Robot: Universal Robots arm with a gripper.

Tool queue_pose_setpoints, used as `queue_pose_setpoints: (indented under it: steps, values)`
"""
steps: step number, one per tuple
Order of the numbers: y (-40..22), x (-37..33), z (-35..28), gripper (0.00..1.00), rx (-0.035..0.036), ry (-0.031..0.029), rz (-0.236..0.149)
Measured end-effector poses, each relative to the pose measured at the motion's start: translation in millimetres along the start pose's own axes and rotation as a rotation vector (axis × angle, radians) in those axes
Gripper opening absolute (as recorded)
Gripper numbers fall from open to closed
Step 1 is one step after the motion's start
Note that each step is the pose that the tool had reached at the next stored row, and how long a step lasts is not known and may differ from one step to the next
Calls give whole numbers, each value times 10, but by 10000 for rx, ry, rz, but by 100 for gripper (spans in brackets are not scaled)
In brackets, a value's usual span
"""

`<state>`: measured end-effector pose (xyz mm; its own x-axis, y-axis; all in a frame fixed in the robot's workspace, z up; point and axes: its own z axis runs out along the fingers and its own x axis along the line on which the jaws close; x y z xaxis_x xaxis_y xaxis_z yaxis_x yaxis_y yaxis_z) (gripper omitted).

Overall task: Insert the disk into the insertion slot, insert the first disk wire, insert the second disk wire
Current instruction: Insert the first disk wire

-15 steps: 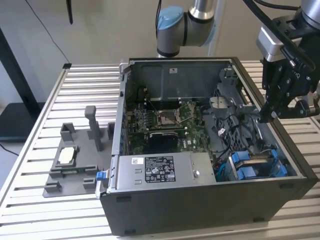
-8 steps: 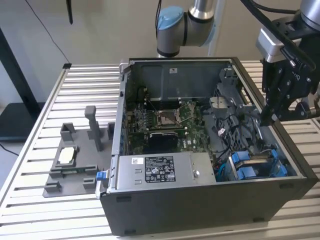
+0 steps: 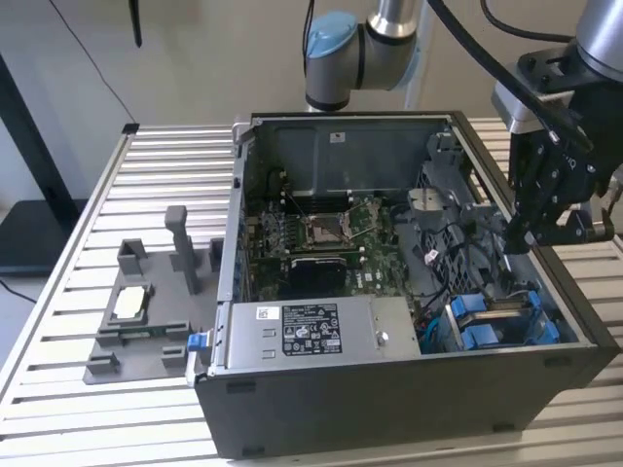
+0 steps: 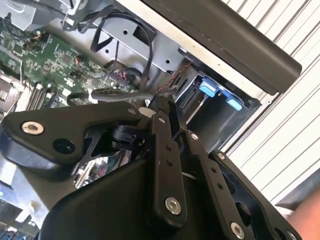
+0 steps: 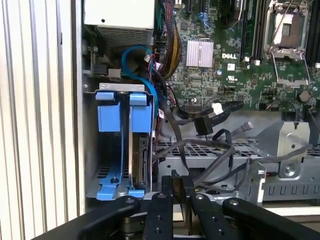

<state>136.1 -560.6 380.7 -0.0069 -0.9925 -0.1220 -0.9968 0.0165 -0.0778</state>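
Dark grey steel computer case (image 3: pixel 389 409) lies open on a slatted aluminium table (image 3: pixel 58 418) in the exterior view. A silver power supply box (image 3: pixel 311 329) sits against its near wall, with a green motherboard (image 3: pixel 321 233) behind it. At the exterior view's right, the black two-finger gripper (image 3: pixel 514 241) reaches down into the case. It hangs just above the insertion slot (image 3: pixel 465 313), a grey metal drive cage edged in blue plastic. A grey plastic fixture (image 3: pixel 136 311) stands on the table, well apart at the exterior view's left.

In the second wrist view, the gripper's black linkages crowd the foreground. Its fingers (image 4: pixel 161 120) are drawn close together, and a thin grey cable (image 4: pixel 115 92) curves up to their tips. Whether that cable is pinched cannot be told.

In the first wrist view, the disk (image 5: pixel 141 160), a flat silver-grey hard drive in a bright blue plastic carrier, sits inside the insertion slot. A second blue carrier frame (image 5: pixel 110 115) stands just beside it. A black cable connector (image 5: pixel 202 125) lies loose near the cage, apart from the disk, with the gripper's tips close by.
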Motion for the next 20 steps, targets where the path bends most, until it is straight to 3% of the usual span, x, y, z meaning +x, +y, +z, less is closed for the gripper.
queue_pose_setpoints:
  steps: [2,6,7,14,20]
  values:
    - [0,3,13,19,-6,14,132]
    - [-4,15,25,19,-336,57,140]
    - [-5,17,32,19,-379,71,116]
    - [-8,45,96,19,-431,137,-217]
    - [-18,97,157,19,-443,245,-318]
